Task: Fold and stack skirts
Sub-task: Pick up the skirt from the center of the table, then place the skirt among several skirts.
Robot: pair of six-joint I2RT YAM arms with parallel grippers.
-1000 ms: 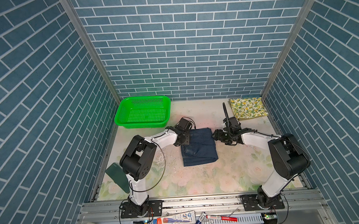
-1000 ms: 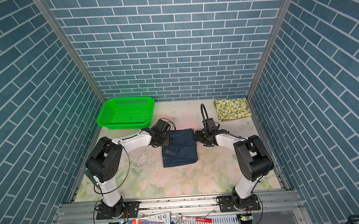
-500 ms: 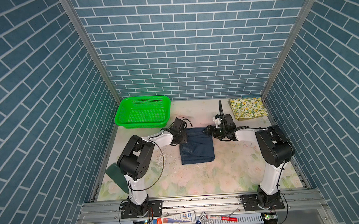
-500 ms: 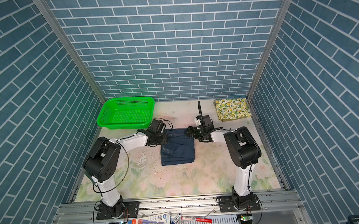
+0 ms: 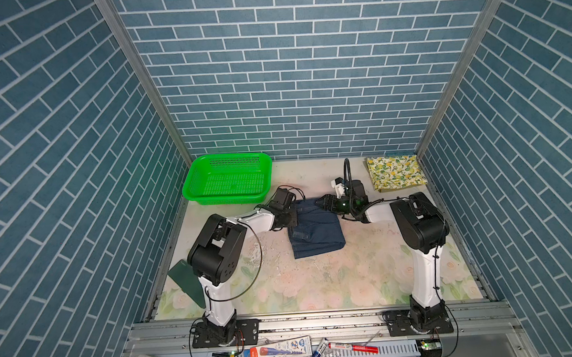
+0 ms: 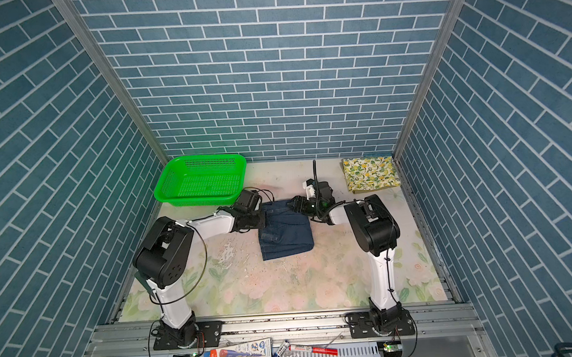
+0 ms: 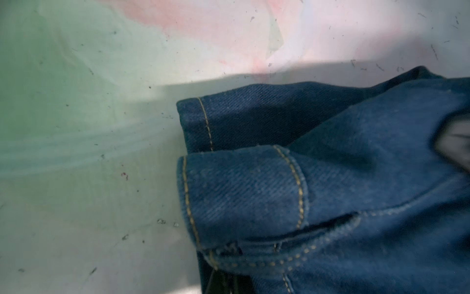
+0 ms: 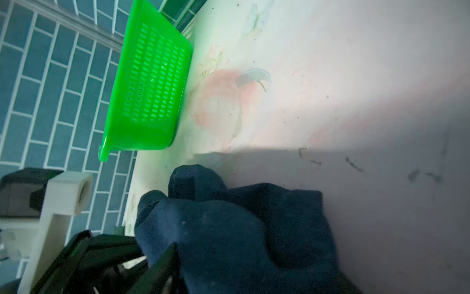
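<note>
A folded dark navy denim skirt (image 5: 316, 233) (image 6: 286, 233) lies mid-table. My left gripper (image 5: 295, 216) (image 6: 264, 217) is shut on the skirt's far left corner. In the left wrist view, stitched denim (image 7: 318, 191) fills the space at the jaws. My right gripper (image 5: 321, 202) (image 6: 292, 204) is at the far right corner. Its fingers (image 8: 162, 264) stand apart, with bunched denim (image 8: 241, 234) lying over and between them. The lemon-print skirt (image 5: 396, 176) (image 6: 369, 174) lies folded at the back right. An olive-khaki edge (image 5: 401, 189) shows beneath it.
A green mesh basket (image 5: 227, 184) (image 6: 201, 182) (image 8: 150, 89) stands at the back left, close behind my left wrist. A dark green sheet (image 5: 186, 285) leans by the left arm's base. Pens and a tube lie on the front rail (image 5: 287, 352). Brick walls close in three sides.
My left gripper has shut on the denim corner. My right gripper has moved left and back, from beside the skirt onto its far edge, and its fingers have stayed apart.
</note>
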